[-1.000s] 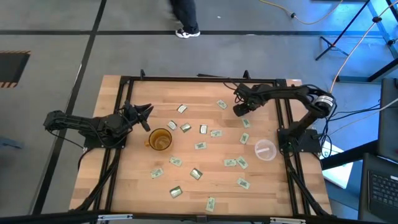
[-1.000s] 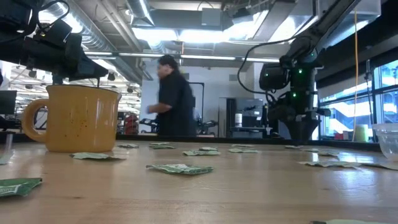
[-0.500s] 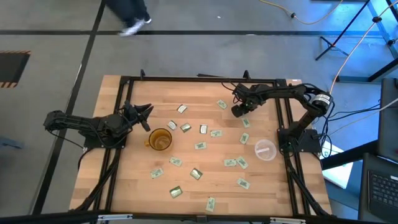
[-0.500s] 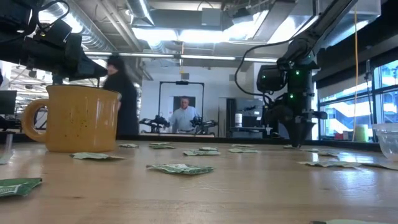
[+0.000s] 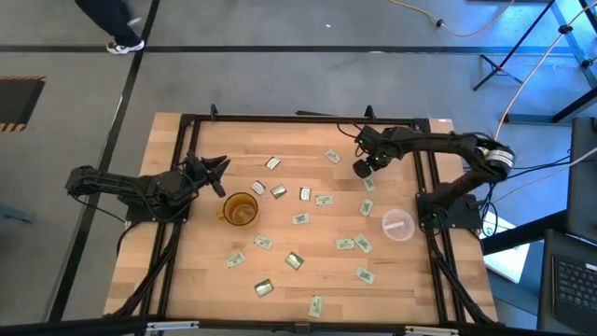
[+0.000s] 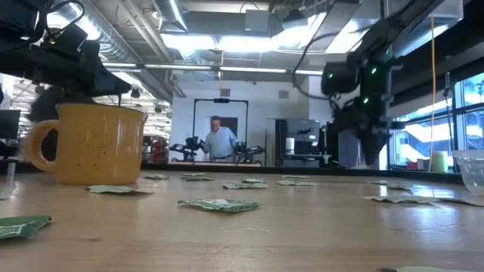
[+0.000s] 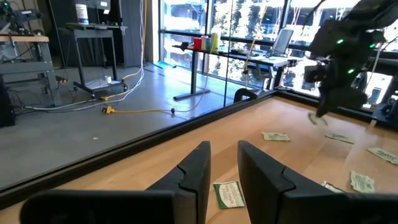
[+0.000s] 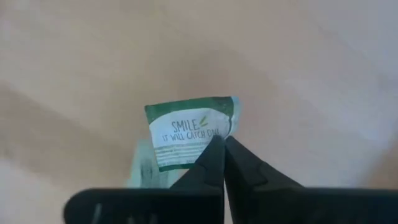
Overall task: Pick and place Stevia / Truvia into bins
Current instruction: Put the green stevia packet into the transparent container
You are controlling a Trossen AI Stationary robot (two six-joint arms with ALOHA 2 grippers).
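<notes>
Surface: light wooden slatted table top (image 5: pixel 280 280) inside a black metal frame (image 5: pixel 298 119), standing on grey floor crossed by dark tape lines.

Left arm — left gripper (image 5: pixel 220 168) is raised at the table's left edge, its two dark fingers (image 7: pixel 193 168) parallel with a narrow gap between them, holding nothing; a green and white sachet (image 7: pixel 229 193) lies on the wood just beyond the tips.

Amber opaque mug with a handle (image 5: pixel 240 209) — upright, just beside the left gripper, left of centre; in the low view it stands at the left.

Small flat green and white paper sachets (image 5: pixel 300 218) — many, scattered singly over the table's middle and near side, all lying flat, between the mug and the clear cup; several more toward the far edge.

Right arm — right gripper (image 5: pixel 361 169) reaches in from the right toward the far centre, raised above the wood; its fingers are pressed together, pinching the edge of one green and white printed sachet (image 8: pixel 191 133).

Clear colourless plastic cup (image 5: pixel 398 225) — upright near the table's right edge, well apart from the mug.

Room: a person (image 6: pixel 218 140) stands in the background past the table; desks, a chair and windows show in the left wrist view; another person's legs (image 5: pixel 117 21) at the floor's far left corner.
</notes>
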